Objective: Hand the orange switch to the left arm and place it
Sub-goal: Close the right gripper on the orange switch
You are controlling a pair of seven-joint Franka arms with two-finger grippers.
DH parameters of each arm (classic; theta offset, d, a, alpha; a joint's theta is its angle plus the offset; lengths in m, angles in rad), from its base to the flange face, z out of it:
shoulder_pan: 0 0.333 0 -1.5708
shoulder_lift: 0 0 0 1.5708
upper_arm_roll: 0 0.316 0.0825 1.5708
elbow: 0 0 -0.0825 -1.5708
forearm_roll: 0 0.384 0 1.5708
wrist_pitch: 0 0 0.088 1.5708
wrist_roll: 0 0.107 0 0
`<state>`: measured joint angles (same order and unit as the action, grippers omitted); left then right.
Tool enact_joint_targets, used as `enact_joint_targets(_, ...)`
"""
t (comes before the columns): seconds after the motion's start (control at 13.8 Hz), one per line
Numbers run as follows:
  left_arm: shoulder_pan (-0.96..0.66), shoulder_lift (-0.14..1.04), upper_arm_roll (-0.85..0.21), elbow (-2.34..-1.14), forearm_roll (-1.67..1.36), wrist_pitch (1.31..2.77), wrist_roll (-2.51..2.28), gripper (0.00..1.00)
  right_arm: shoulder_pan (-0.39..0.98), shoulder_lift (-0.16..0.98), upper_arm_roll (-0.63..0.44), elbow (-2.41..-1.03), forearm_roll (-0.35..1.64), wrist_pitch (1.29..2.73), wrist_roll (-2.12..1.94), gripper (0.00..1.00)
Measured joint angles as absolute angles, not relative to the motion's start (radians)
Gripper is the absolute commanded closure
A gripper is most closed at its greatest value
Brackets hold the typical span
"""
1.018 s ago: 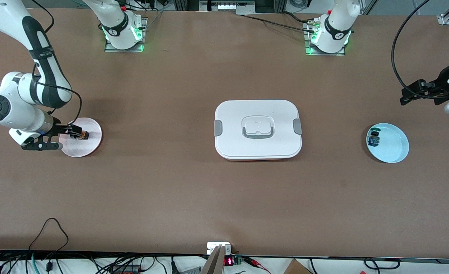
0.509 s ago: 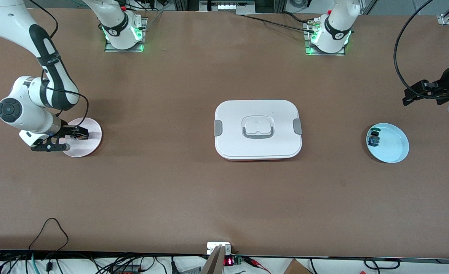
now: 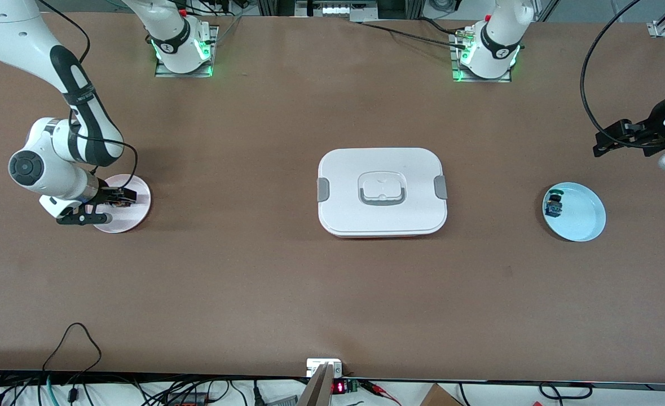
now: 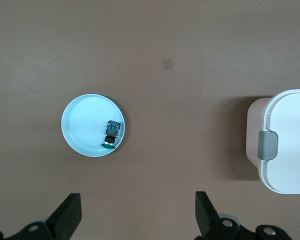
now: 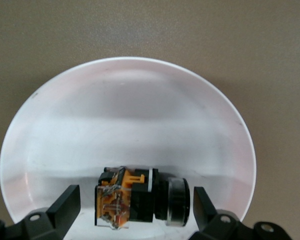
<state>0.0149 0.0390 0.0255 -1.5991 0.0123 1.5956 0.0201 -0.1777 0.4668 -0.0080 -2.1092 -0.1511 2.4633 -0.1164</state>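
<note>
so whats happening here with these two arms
The right gripper is down at the pink plate at the right arm's end of the table, its open fingers on either side of the orange switch, which lies on the plate, not yet gripped. The left gripper waits, open, up in the air near the blue plate, which holds a blue-and-green switch. The white box sits closed mid-table between the two plates.
</note>
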Motion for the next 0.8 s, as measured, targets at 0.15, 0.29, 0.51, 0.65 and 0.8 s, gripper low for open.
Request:
enact_joint_targets(0.15, 0.015, 0.039, 0.026, -1.599, 0.012, 1.596, 0.02, 0.0, -0.178, 0.471, -0.008, -2.111, -0.151, 2.463, -0.116, 0.0)
enact_joint_targets(0.29, 0.015, 0.039, 0.026, -1.599, 0.012, 1.596, 0.02, 0.0, -0.178, 0.476, -0.008, -2.111, -0.151, 2.464, -0.116, 0.09)
enact_joint_targets(0.51, 0.015, 0.039, 0.026, -1.599, 0.012, 1.596, 0.02, 0.0, -0.179, 0.477, -0.008, -2.111, -0.152, 2.464, -0.121, 0.51)
enact_joint_targets(0.65, 0.015, 0.039, 0.025, -1.599, 0.012, 1.596, 0.02, 0.0, -0.182, 0.477, -0.009, -2.111, -0.152, 2.464, -0.124, 0.69)
enact_joint_targets(0.8, 0.015, 0.039, 0.025, -1.599, 0.012, 1.596, 0.02, 0.0, -0.193, 0.477, -0.009, -2.111, -0.153, 2.464, -0.153, 0.77)
